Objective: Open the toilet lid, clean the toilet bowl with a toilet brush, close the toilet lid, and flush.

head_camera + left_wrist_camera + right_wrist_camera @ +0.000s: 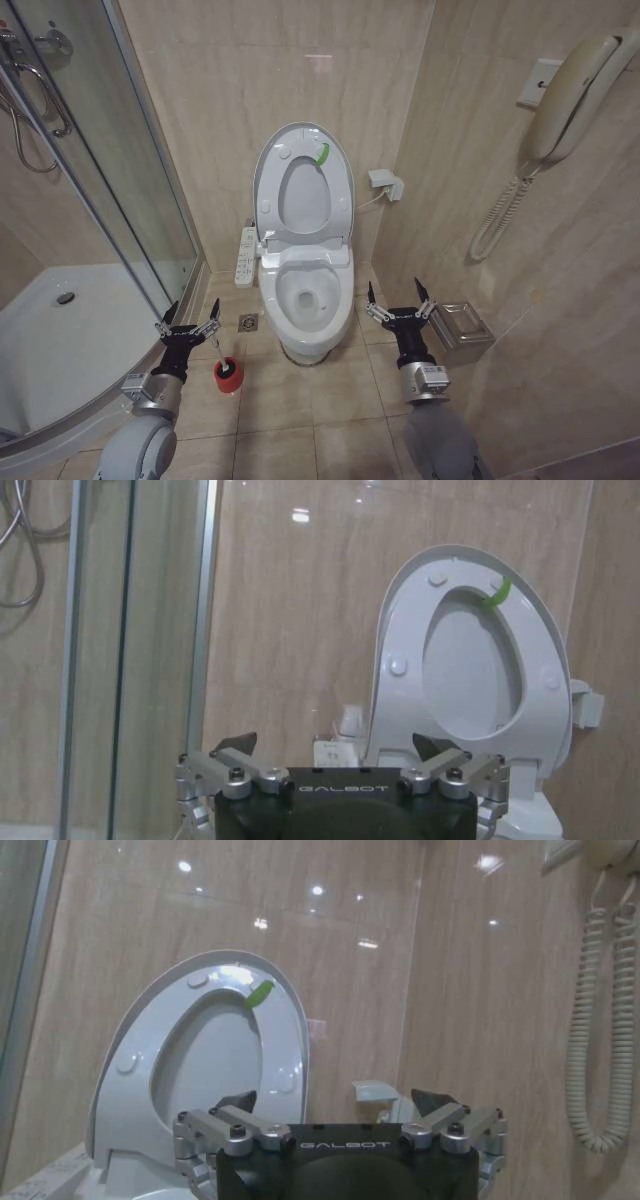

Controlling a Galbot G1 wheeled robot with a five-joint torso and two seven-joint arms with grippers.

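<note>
The toilet lid point(303, 150) stands raised against the back wall, with the ring seat up against it and a green strip near its top. Below it the white toilet bowl point(308, 296) lies uncovered. The toilet brush point(222, 358) stands in its red cup holder point(229, 379) on the floor to the left of the bowl. My left gripper point(187, 322) hovers open just left of the brush handle, holding nothing. My right gripper point(399, 305) is open and empty to the right of the bowl. Both wrist views look past open fingers at the raised lid point(470, 652) point(200, 1057).
A glass shower enclosure point(100, 200) closes off the left side. A floor drain point(249, 322) lies beside the bowl, under the side button panel point(246, 256). A small metal bin point(462, 330) sits at the right wall, below a corded wall phone point(570, 100).
</note>
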